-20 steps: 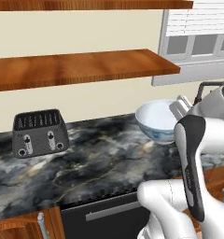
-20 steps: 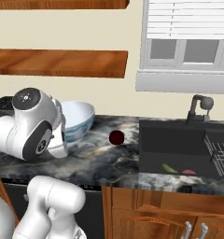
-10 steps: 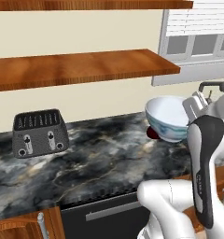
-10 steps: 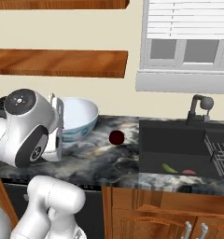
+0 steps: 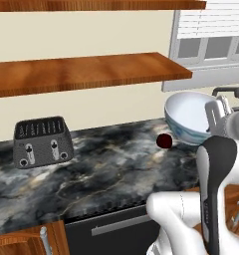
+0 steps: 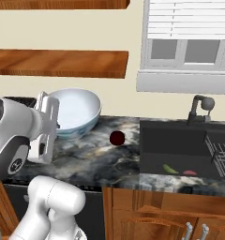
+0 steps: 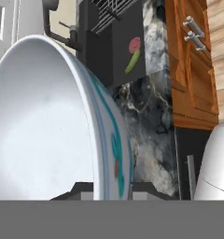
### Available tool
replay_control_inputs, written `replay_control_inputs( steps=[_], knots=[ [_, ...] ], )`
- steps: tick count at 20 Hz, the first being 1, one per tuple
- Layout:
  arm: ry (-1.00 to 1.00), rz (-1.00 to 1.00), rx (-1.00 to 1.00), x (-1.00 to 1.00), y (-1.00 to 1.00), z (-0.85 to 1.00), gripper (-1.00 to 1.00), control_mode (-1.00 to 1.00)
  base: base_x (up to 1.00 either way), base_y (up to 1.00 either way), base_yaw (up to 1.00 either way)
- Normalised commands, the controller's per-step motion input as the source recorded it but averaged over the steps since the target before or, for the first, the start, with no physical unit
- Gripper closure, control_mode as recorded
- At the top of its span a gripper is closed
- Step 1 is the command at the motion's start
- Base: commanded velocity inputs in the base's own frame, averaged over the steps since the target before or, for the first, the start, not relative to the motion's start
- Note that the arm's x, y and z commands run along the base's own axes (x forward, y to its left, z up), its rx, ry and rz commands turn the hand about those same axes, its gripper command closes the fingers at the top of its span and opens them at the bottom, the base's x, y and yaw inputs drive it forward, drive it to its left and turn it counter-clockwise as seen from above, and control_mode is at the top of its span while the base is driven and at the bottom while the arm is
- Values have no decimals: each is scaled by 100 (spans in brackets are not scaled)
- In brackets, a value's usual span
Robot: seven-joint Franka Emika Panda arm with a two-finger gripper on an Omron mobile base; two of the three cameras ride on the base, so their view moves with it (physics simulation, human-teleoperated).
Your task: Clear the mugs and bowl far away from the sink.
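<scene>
Above the marbled tabletop [image 6: 91, 161], the bowl [image 6: 74, 112] hangs tilted, lifted clear of the stone, its rim clamped between the fingers of the end effector [image 6: 48, 123]; in the hand view the rim runs straight down between the two dark tips, the white hollow on one side and the teal-patterned outside on the other. Just beside it, toward the sink [image 6: 180, 152], a small, round, dark red object sits on the stone. The basin has a dark faucet [image 6: 198, 108] behind it and a wire rack [image 6: 222, 157] at its far end. A black toaster [image 5: 42, 142] sits well apart along the tabletop. Two wooden shelves [image 5: 86, 72] cross the cream wall, a blinded window [image 6: 189, 42] sits over the sink, and wooden cabinet doors [image 6: 166, 211] run below.
</scene>
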Motion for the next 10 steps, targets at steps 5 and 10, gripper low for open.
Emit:
replay_control_inputs(
  steps=[5,10],
  knots=[
    [0,-1,0,-22,0,0,100,100,-9,0,0],
    [0,0,0,0,0,0,100,100,-87,11,2]
  ],
)
